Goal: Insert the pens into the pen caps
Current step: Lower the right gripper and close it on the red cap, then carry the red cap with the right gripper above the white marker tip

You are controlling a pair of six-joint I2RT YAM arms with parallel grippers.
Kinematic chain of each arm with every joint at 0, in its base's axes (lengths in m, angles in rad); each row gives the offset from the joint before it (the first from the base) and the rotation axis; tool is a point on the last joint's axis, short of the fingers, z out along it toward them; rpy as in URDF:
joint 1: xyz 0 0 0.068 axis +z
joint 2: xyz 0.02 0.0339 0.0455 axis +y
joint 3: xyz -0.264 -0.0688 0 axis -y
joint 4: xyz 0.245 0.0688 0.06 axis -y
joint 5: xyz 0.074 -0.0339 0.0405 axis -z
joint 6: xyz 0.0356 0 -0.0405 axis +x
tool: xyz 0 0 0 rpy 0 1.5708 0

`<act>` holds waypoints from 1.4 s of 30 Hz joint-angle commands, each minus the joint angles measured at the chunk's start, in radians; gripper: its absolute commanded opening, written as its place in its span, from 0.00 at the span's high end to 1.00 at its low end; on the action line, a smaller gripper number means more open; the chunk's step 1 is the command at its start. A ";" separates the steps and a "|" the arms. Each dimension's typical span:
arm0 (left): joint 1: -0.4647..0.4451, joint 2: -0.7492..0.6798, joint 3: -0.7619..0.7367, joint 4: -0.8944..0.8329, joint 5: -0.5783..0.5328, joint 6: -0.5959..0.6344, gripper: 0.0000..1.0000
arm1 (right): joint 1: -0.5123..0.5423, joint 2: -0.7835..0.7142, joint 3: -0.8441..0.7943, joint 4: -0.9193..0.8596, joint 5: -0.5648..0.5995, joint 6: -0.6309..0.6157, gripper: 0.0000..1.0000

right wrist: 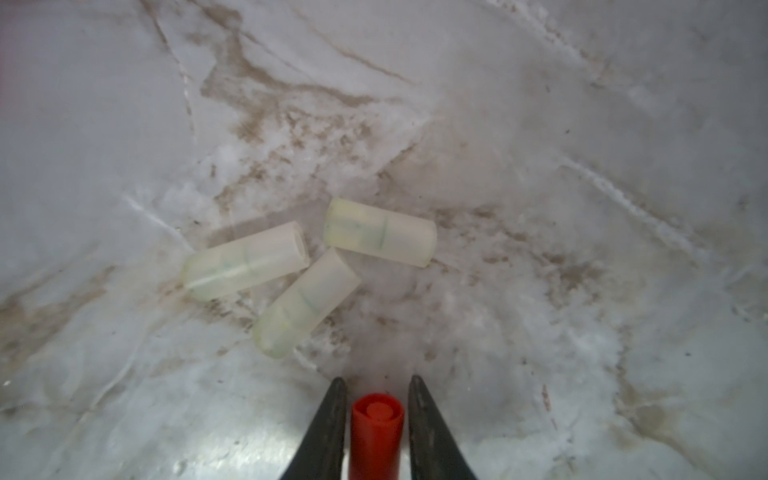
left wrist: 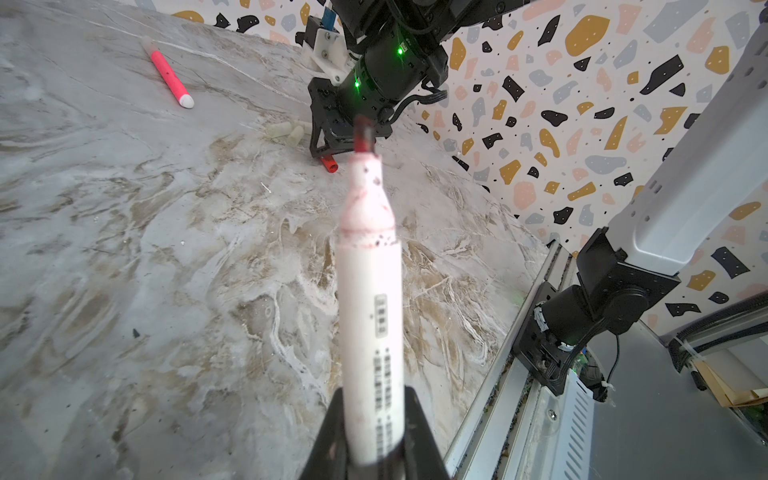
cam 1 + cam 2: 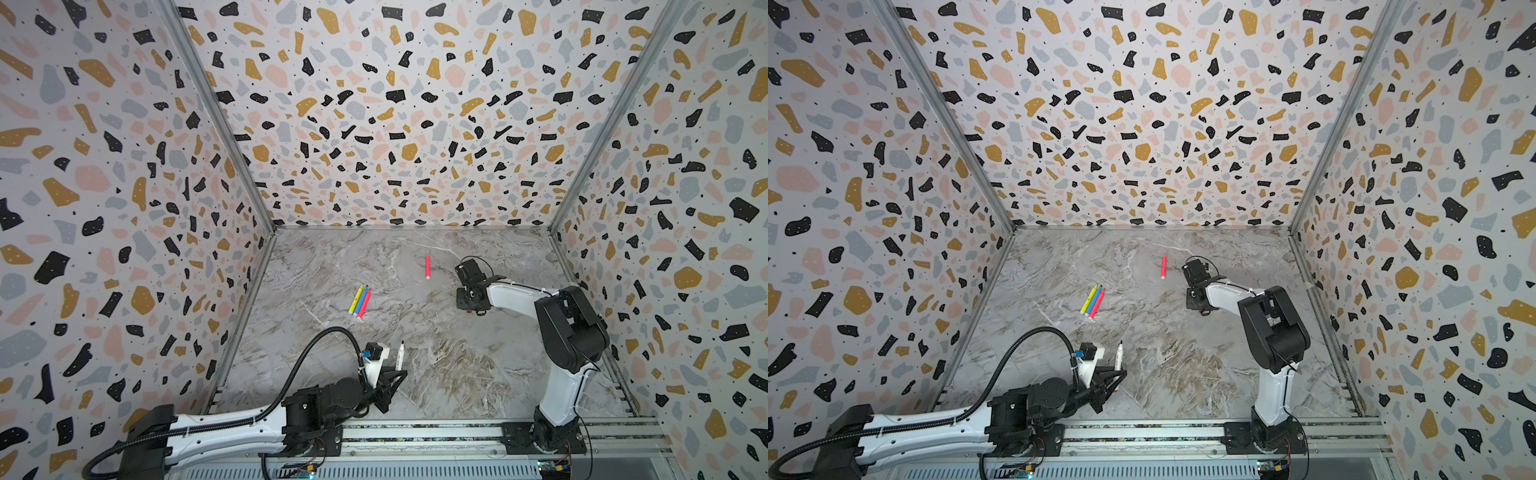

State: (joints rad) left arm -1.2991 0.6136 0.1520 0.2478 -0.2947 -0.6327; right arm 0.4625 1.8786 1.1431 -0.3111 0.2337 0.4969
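White pen, smeared red below its dark nib, is clamped by its back end in the left claw, whose fingers are closed tight on the barrel. In both top views the pen juts from that claw over the near left of the marbled worktop, with its nib toward the back wall.

Three more pens lie side by side, touching, on a slant left of the middle: a yellow pen, a blue pen and a pink-red pen. A second pink-red pen lies alone farther back, near the middle and just left of the right arm. The left wrist view shows it with a white tip.

The right claw is down at the worktop with a red cap between its fingers. The fingers stand part open around the cap, and a thin pale line shows on each side, but I cannot tell whether they pinch it. The cap's round end faces back up toward the wrist camera. In the left wrist view the cap pokes out under the claw, low over the worktop.

Just beyond the fingertips, three clear caps lie bunched together on their sides, touching or nearly so. The left wrist view shows them just beside the claw.
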 commanded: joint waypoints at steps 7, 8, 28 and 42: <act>-0.006 0.000 0.009 0.040 -0.018 0.011 1.00 | 0.029 -0.010 -0.040 -0.079 -0.003 0.009 0.74; -0.006 0.000 0.012 0.039 -0.020 0.013 1.00 | 0.032 -0.009 -0.042 -0.077 -0.007 0.011 0.76; -0.008 0.045 0.006 0.132 0.024 0.017 1.00 | 0.120 -0.697 -0.396 0.402 -0.458 0.037 0.93; -0.023 0.242 0.039 0.385 0.122 0.010 1.00 | 0.188 -0.974 -0.730 0.979 -0.628 0.339 0.93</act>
State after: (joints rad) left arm -1.3125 0.8253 0.1581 0.5068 -0.2024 -0.6254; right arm 0.6376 0.9253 0.4343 0.4877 -0.3668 0.7479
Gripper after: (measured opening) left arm 0.146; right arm 0.179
